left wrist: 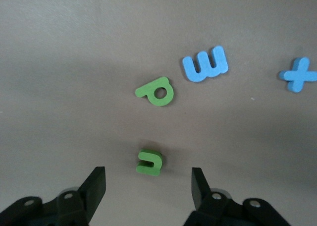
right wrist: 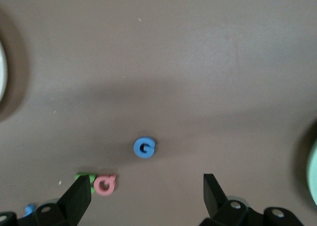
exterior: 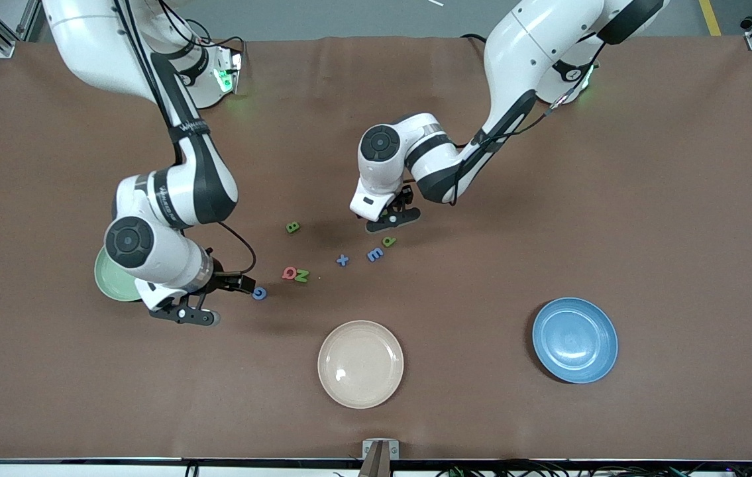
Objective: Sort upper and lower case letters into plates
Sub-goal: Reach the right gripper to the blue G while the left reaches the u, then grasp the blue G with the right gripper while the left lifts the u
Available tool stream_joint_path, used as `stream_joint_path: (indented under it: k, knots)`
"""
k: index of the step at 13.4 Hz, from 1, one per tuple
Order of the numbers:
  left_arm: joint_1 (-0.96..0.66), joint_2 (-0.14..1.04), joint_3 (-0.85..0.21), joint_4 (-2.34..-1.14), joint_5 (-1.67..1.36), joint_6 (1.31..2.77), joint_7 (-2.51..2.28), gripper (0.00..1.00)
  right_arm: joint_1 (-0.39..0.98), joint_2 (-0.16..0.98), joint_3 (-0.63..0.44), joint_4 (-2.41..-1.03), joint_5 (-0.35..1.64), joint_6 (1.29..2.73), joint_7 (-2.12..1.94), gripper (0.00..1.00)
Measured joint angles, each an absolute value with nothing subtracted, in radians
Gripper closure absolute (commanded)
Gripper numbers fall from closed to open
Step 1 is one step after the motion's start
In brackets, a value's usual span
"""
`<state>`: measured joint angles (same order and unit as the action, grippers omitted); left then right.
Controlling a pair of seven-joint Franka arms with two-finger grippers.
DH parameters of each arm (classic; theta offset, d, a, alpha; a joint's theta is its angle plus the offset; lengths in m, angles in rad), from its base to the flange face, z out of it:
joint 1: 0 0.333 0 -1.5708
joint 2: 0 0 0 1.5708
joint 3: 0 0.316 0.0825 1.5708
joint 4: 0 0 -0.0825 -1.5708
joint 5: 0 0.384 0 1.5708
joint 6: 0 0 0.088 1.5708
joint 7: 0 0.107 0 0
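Note:
Several toy letters lie mid-table: green B (exterior: 292, 227), green p (exterior: 388, 242), blue m (exterior: 375, 254), blue x (exterior: 342, 260), red Q (exterior: 289, 272) touching green N (exterior: 301, 275), and blue G (exterior: 259, 293). My left gripper (exterior: 393, 216) is open, low over a small green letter (left wrist: 149, 162) that lies just ahead of its fingertips (left wrist: 97, 182). The p (left wrist: 157, 91), m (left wrist: 206, 64) and x (left wrist: 298, 75) lie further on. My right gripper (exterior: 242, 285) is open and empty beside the G (right wrist: 144, 147). The pale green plate (exterior: 109, 281) is partly hidden under the right arm. The blue plate (exterior: 574, 339) sits toward the left arm's end.
A cream-beige plate (exterior: 360, 364) sits near the front camera, nearer than the letters. The brown table (exterior: 614, 218) stretches wide around them. In the right wrist view the pale green plate's rim (right wrist: 313, 174) and the cream plate's rim (right wrist: 2, 72) show at the edges.

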<state>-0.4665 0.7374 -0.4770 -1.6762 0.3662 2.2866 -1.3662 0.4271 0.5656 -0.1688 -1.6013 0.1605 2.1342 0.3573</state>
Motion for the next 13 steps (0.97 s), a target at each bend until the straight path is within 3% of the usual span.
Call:
stream_joint_path:
  k: [5,8,9,12,13]
  knots:
    - [-0.466,0.776,-0.473,-1.668,0.434,2.314,-1.366,0.33,0.429,0.693,-0.167,-1.609,0.162,2.324,0.360,0.02]
    - [-0.473,0.800,-0.473,-1.668,0.436,2.325,-1.366,0.49,0.448,0.736,-0.166,-1.609,0.194,2.338,0.360,0.08]
    - [-0.477,0.803,-0.473,-1.668,0.437,2.325,-1.366,0.56,0.456,0.744,-0.166,-1.609,0.200,2.335,0.362,0.10]
    - [-0.481,0.804,-0.474,-1.663,0.437,2.329,-1.377,0.99,0.474,0.750,-0.166,-1.609,0.207,2.276,0.363,0.14]
    - [-0.481,0.804,-0.474,-1.660,0.437,2.329,-1.384,1.00,0.476,0.750,-0.166,-1.609,0.208,2.250,0.363,0.15]
